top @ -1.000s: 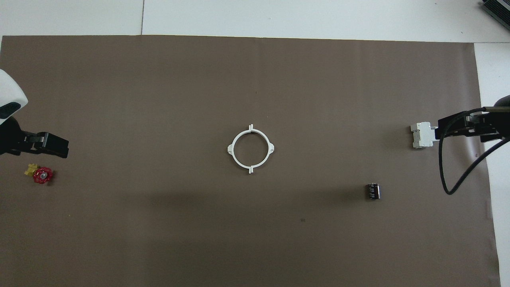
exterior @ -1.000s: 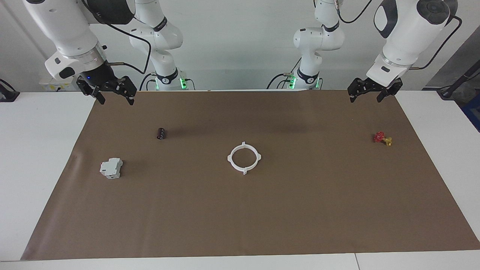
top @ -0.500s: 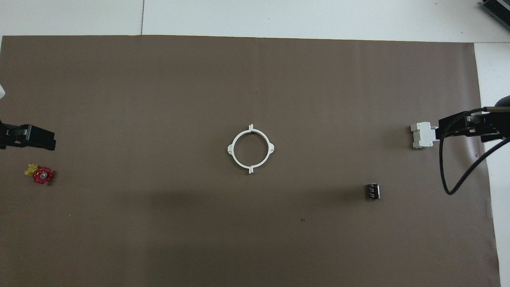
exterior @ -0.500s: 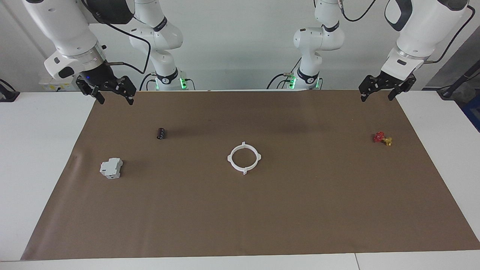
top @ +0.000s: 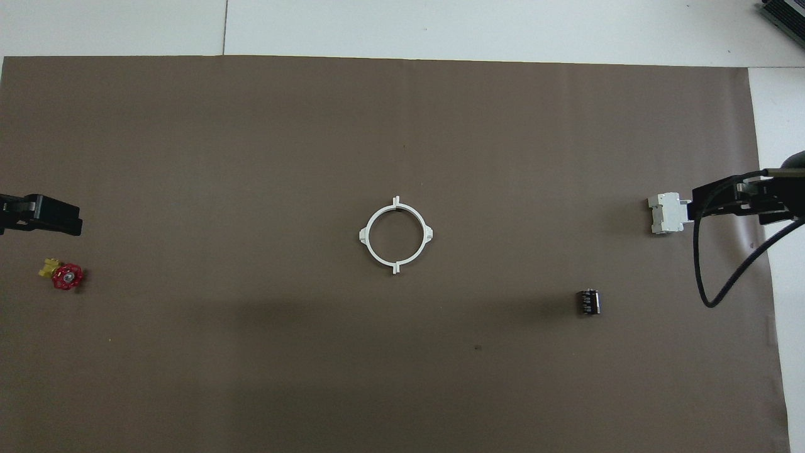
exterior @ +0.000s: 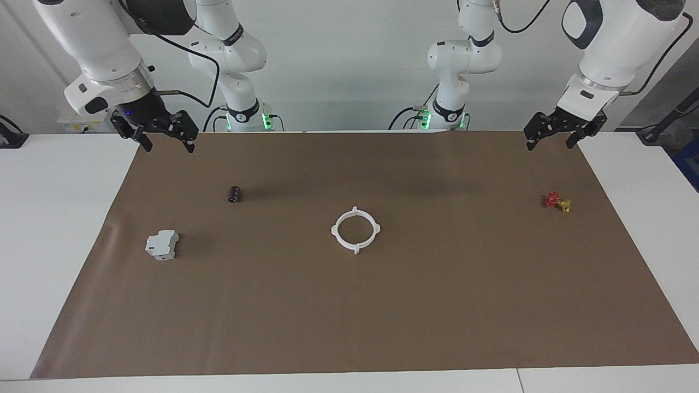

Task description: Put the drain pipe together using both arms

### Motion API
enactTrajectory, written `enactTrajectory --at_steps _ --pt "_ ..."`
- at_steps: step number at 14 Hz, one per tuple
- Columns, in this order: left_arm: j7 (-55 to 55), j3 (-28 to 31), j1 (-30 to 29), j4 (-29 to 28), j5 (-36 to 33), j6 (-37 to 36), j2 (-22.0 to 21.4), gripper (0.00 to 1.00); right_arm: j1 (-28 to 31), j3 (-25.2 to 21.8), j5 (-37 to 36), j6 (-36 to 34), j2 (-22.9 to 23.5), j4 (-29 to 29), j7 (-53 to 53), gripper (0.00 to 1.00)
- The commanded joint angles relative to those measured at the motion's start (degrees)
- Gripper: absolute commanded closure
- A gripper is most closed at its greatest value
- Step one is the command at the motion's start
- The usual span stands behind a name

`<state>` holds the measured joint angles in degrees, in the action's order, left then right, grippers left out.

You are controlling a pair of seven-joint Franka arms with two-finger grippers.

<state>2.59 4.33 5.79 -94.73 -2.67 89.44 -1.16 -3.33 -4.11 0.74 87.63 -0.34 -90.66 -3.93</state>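
Observation:
The drain pipe [exterior: 355, 230] lies flat in the middle of the brown mat as one white ring with four outward tabs; its two halves lie together. It also shows in the overhead view [top: 396, 234]. My right gripper [exterior: 167, 144] hangs open and empty in the air over the mat's edge at the right arm's end, apart from the ring. My left gripper [exterior: 550, 143] hangs open and empty over the mat's edge at the left arm's end. In the overhead view the left gripper [top: 44, 215] and the right gripper [top: 723, 202] show only at the view's edges.
A grey boxy block [exterior: 162, 244] and a small black cylinder [exterior: 235, 194] lie toward the right arm's end. A red-and-gold valve [exterior: 556, 201] lies toward the left arm's end. The brown mat [exterior: 437, 305] covers most of the white table.
My left gripper has drawn away from the middle toward the left arm's end of the table. The right gripper and the ring have not moved.

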Motion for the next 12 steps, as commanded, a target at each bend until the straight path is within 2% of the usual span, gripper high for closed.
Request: enactTrajectory --at_steps 1,12 --pt "-0.4 0.4 0.7 0.7 0.9 0.1 0.5 0.00 0.7 0.2 0.0 0.0 -0.9 -0.7 0.9 0.00" --pt "-1.9 -0.1 0.9 1.2 1.7 -0.4 0.5 0.00 1.5 0.1 0.8 -0.1 -0.9 -0.8 1.2 0.00"
